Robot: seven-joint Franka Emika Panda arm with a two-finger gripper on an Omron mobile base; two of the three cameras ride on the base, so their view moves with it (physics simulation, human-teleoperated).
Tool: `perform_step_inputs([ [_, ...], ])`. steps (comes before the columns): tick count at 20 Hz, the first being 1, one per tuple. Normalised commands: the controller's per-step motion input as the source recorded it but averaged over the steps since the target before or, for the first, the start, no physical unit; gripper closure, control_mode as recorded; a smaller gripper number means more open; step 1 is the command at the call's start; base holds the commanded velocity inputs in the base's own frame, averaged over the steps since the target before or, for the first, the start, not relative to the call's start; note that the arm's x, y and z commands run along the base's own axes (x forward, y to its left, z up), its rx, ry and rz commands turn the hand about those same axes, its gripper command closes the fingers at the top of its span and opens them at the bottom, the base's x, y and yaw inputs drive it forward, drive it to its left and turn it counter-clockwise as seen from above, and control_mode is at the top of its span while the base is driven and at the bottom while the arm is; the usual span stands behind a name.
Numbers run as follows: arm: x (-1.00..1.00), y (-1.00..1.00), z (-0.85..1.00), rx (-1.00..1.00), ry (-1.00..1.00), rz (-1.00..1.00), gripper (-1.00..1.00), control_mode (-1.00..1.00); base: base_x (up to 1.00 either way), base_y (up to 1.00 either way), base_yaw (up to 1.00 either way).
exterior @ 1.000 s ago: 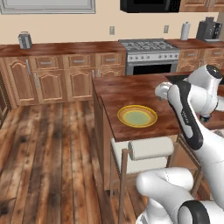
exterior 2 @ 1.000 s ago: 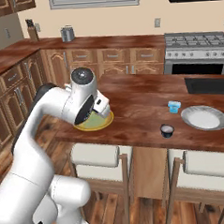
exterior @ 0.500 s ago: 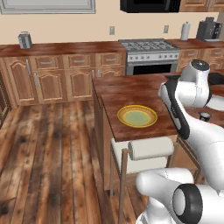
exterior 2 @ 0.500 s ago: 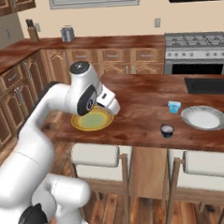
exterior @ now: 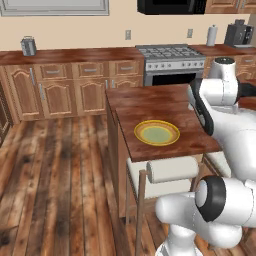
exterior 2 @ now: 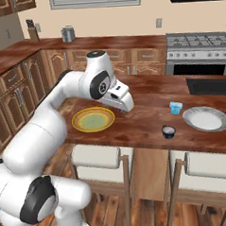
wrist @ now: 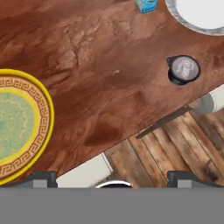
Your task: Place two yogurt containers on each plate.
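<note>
The yellow-rimmed plate (exterior 2: 93, 119) (exterior: 156, 133) (wrist: 17, 127) with a greenish centre lies bare on the island counter (exterior 2: 144, 125). Further right lies the white-grey plate (exterior 2: 206, 118) (wrist: 201, 13). Between the plates stand a light-blue yogurt container (exterior 2: 176, 107) (wrist: 145, 4) and a dark one with a pale top (exterior 2: 168, 131) (wrist: 184, 70), near the front edge. My gripper (exterior 2: 124, 109) (wrist: 113, 177) hovers over the counter just right of the yellow plate, pointing down. It is open, its tips wide apart and nothing between them.
Two white-cushioned stools (exterior 2: 96, 156) (exterior 2: 208, 163) stand tucked under the counter's front edge. A dark inset (exterior 2: 209, 86) lies at the back right of the island. The stove (exterior 2: 199, 53) and wooden cabinets line the far wall.
The arm has swung to the right, carrying the open gripper from above the yellow plate to just past its right rim. Plates and containers stay put.
</note>
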Motion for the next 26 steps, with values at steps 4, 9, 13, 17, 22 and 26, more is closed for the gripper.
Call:
perform_step_inputs([
  [4,0.12,-0.5,-0.1,0.0,0.26,-0.03,-1.0,-1.0,0.0,0.0,0.0],
  [9,0.07,-0.48,-0.25,0.0,0.19,-0.04,-1.0,-1.0,0.0,0.0,0.0],
  [13,0.0,-0.49,-0.4,0.03,0.02,-0.1,-1.0,-1.0,0.0,0.0,0.0],
  [17,0.0,-0.42,-0.34,0.02,0.06,-0.09,-1.0,-1.0,0.0,0.0,0.0],
  [22,0.07,-0.34,-0.22,0.0,0.11,-0.03,-1.0,-1.0,0.0,0.0,0.0],
  [26,0.08,-0.32,-0.12,0.0,0.08,0.0,-1.0,-1.0,0.0,0.0,0.0],
])
